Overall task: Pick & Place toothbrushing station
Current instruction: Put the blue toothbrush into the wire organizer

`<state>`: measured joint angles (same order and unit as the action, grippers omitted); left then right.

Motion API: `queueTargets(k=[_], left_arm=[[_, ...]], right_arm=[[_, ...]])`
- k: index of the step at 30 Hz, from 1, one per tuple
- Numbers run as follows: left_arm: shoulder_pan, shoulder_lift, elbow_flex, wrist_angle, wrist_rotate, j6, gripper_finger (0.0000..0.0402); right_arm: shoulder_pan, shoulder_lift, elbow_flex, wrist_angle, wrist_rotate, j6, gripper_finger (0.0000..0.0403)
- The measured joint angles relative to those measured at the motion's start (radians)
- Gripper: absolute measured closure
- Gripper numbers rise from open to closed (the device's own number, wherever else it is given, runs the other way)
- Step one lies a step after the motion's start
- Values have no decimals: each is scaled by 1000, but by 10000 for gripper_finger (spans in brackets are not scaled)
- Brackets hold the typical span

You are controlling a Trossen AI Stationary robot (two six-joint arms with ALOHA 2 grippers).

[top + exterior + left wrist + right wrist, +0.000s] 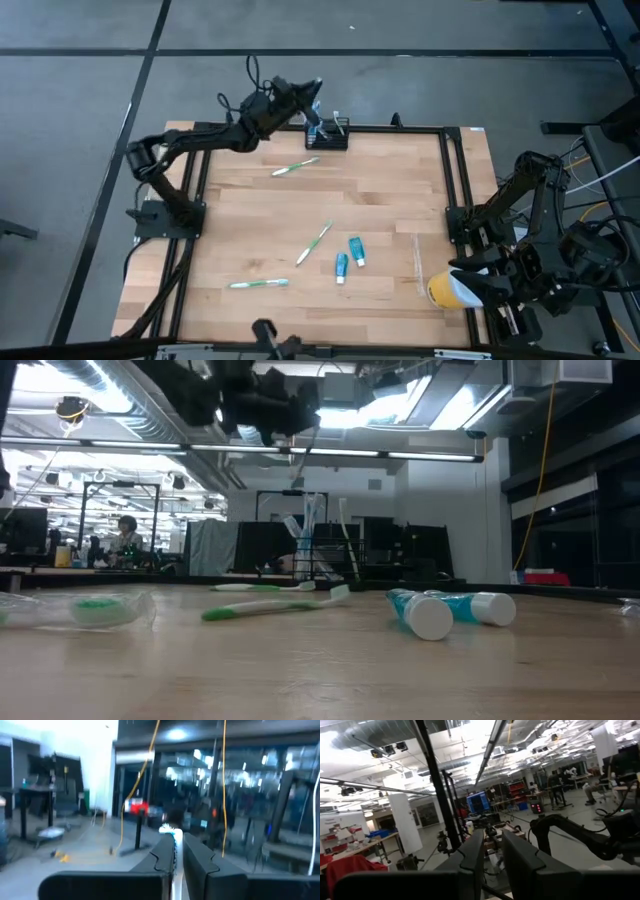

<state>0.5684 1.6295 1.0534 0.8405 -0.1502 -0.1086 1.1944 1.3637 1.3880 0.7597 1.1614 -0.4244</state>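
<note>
The dark left arm reaches from its base at the table's left side across to the far edge. Its elbow is bent and the forearm stretches out long. The left gripper hangs up in the air at that far edge. Its 2 dark fingers are pressed close together, and something thin and white seems to be pinched between them. The dark right arm is folded up beside the table's right edge. The right gripper points out into the room, its 2 fingers a little apart.

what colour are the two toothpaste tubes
Blue-teal tubes with white caps, clearest in the low view.
</note>
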Motion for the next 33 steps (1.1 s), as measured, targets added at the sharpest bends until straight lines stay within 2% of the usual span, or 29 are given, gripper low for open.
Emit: queueTargets(k=[6,11,14,21,25,33], left_arm=[[32,171,0,199,14,-46,385],[52,289,0,377,-13,-70,385],[64,335,0,423,-34,-78,385],[58,354,-5,421,-44,-43,385],[54,354,-57,424,-74,-52,386],[25,354,-237,645,-166,-119,386]], right_arm=[[1,0,0,3,52,37,333],[4,0,0,3,98,71,333],[10,0,0,8,133,77,333],[21,-2,0,25,178,74,333],[20,-2,0,26,185,69,333],[20,-2,0,26,185,69,333]])
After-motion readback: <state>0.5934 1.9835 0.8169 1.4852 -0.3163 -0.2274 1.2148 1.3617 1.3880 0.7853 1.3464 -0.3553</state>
